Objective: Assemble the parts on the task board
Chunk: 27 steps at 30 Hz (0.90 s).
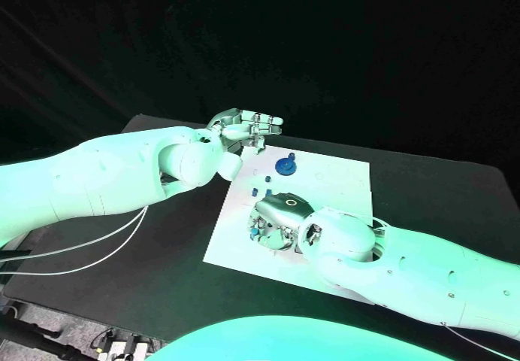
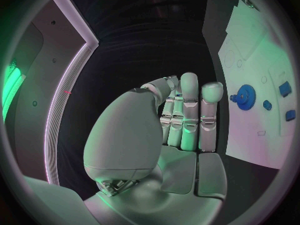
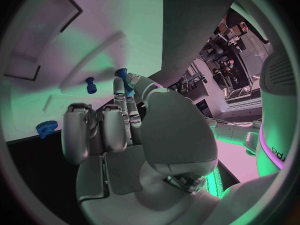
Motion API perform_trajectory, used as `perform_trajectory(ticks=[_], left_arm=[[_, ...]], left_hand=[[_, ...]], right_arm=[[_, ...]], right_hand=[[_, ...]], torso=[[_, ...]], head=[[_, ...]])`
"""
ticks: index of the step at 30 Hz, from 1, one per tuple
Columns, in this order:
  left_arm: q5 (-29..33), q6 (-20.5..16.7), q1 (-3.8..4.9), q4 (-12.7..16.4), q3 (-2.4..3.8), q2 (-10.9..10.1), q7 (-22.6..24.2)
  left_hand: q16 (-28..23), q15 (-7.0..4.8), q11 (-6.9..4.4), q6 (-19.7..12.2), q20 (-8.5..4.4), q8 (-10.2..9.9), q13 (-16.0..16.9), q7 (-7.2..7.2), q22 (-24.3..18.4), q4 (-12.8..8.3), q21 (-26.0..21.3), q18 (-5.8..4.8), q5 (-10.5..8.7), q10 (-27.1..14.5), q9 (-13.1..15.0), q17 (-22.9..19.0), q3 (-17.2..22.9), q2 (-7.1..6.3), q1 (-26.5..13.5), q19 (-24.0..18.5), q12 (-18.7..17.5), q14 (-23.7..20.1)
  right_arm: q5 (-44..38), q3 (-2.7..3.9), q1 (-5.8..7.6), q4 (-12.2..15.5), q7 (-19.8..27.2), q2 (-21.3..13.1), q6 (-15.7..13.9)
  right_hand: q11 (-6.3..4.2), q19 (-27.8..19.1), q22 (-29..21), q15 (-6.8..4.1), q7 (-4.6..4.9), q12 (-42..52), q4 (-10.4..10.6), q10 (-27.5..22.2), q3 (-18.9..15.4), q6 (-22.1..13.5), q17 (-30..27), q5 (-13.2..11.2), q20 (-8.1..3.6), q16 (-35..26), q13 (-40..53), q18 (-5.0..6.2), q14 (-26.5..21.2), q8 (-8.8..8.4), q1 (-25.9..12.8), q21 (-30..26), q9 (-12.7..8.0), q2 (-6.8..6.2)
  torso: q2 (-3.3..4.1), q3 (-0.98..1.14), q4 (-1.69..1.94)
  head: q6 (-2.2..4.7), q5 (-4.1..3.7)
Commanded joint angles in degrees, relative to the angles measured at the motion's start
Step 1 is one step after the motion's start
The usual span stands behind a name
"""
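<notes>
- Task board (image 1: 336,188): white plate in the middle of the black table (image 1: 162,256); a blue gear (image 1: 285,165) stands on its far part, with small blue parts (image 1: 267,180) just beside it, apart from one another.
- Right hand (image 1: 276,222): low over the board's near part, its fingers (image 3: 120,92) pinching a small blue peg (image 3: 122,75).
- Left hand (image 1: 247,125): raised at the board's far corner, fingers (image 2: 189,110) curled together, holding nothing.
- Progress, as judged: early to middle; the gear appears seated, while the peg and the loose parts remain to be placed.
</notes>
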Motion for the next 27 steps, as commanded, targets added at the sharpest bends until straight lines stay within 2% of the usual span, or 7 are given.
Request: perform_trajectory(ticks=[1,11,17,20,22,24,27], left_arm=[[0.3,0.9,0.06,0.1,0.04,0.1,0.2],[0.3,1.0,0.06,0.2,0.04,0.0,0.1],[0.3,0.8,0.06,0.2,0.04,-0.2,0.3],[0.3,0.7,0.06,0.2,0.04,-0.3,0.4],[0.3,0.6,0.06,0.2,0.04,-0.3,0.4],[0.3,0.6,0.06,0.2,0.04,-0.4,0.4],[0.3,0.6,0.06,0.2,0.03,-0.5,0.4]], left_hand=[[-0.4,0.13,-0.07,0.1,0.02,0.0,0.1,0.32,0.0,-0.2,-0.2,1.04,-0.12,-0.4,-0.1,-0.1,-0.2,0.41,0.0,-0.2,0.3,-0.4],[-0.4,0.13,-0.07,0.1,0.02,0.0,0.1,0.32,0.0,-0.2,-0.2,1.04,-0.12,-0.4,-0.1,-0.1,-0.2,0.41,0.0,-0.2,0.3,-0.4],[-0.4,0.13,-0.07,0.1,0.02,0.0,0.1,0.32,0.0,-0.2,-0.2,1.04,-0.12,-0.4,-0.1,-0.1,-0.2,0.41,0.0,-0.2,0.3,-0.4],[-0.4,0.13,-0.07,0.1,0.02,0.0,0.1,0.32,0.0,-0.2,-0.2,1.04,-0.12,-0.4,-0.1,-0.1,-0.2,0.41,0.0,-0.2,0.3,-0.4],[-0.4,0.13,-0.07,0.1,0.02,0.0,0.1,0.32,0.0,-0.2,-0.2,1.04,-0.12,-0.4,-0.1,-0.1,-0.2,0.41,0.0,-0.2,0.3,-0.4],[-0.4,0.13,-0.07,0.1,0.02,0.0,0.1,0.32,0.0,-0.2,-0.2,1.04,-0.12,-0.4,-0.1,-0.1,-0.2,0.41,0.0,-0.2,0.3,-0.4],[-0.4,0.13,-0.07,0.1,0.02,0.0,0.1,0.32,0.0,-0.2,-0.2,1.04,-0.12,-0.4,-0.1,-0.1,-0.2,0.41,0.0,-0.2,0.3,-0.4]], right_arm=[[-1.2,-0.22,-0.24,-0.1,-0.4,0.4,1.8],[-2.2,-0.3,-0.28,0.1,-1.7,0.1,-1.4],[-2.9,-0.23,-0.35,1.6,-2.6,-1.5,-3.5],[-3.0,-0.13,-0.36,3.1,-3.2,-2.4,-5.2],[-3.2,0.0,-0.36,4.3,-3.5,-3.2,-6.8],[-3.2,0.22,-0.26,6.0,-3.5,-4.4,-8.4],[-2.3,0.51,0.22,8.1,-2.8,-6.4,-9.9]], right_hand=[[0.32,1.2,11.6,0.36,0.66,-0.6,0.1,-0.9,0.5,-2.1,-0.1,0.2,0.05,0.4,-0.1,-0.92,2.5,-1.21,-0.9,-0.3,-0.4,-0.52],[0.23,1.0,11.5,0.43,0.53,-1.3,0.4,-2.5,0.8,-12.8,-0.5,0.1,0.39,0.6,0.1,-0.79,2.4,-2.35,-2.5,-0.6,-2.9,-2.64],[-0.04,1.3,11.7,0.21,0.21,-0.8,0.6,-2.0,-0.1,-14.8,-0.6,-0.3,0.22,0.7,0.5,-0.95,2.4,-2.3,-3.0,0.3,-3.3,-3.65],[-0.47,1.3,11.7,-0.05,-1.1,-0.4,1.6,-1.7,-3.8,-20.3,-0.9,-5.8,0.01,0.7,0.9,-0.93,2.3,-2.4,-3.7,0.2,-3.9,-4.21],[-0.78,1.2,11.7,-0.15,-2.42,0.0,2.9,-1.8,-10.5,-25.5,-1.2,-6.7,-0.42,0.6,1.4,-0.86,2.2,-2.33,-1.5,0.1,-3.9,-3.37],[-0.82,1.2,11.7,-0.47,-1.95,0.7,4.8,-1.4,-14.8,-25.1,-1.4,-7.0,-0.37,0.6,2.0,-0.93,2.2,-2.14,0.2,0.1,-3.7,-2.51],[-1.07,1.3,11.7,-0.65,-0.9,1.5,5.8,-0.6,-15.6,-19.5,-1.5,-6.6,-0.51,0.6,2.5,-0.96,2.2,-0.79,1.6,0.2,-2.9,-1.76]], torso=[[-0.02,-0.01,-0.01],[-0.01,0.02,0.02],[0.0,0.07,-0.01],[0.0,0.04,-0.07],[0.0,0.05,-0.08],[-0.01,0.08,-0.07],[-0.07,0.07,-0.06]], head=[[-0.01,0.09],[0.05,-0.01],[-0.05,0.06],[0.02,0.02],[0.04,0.01],[0.15,-0.18],[0.23,-0.37]])
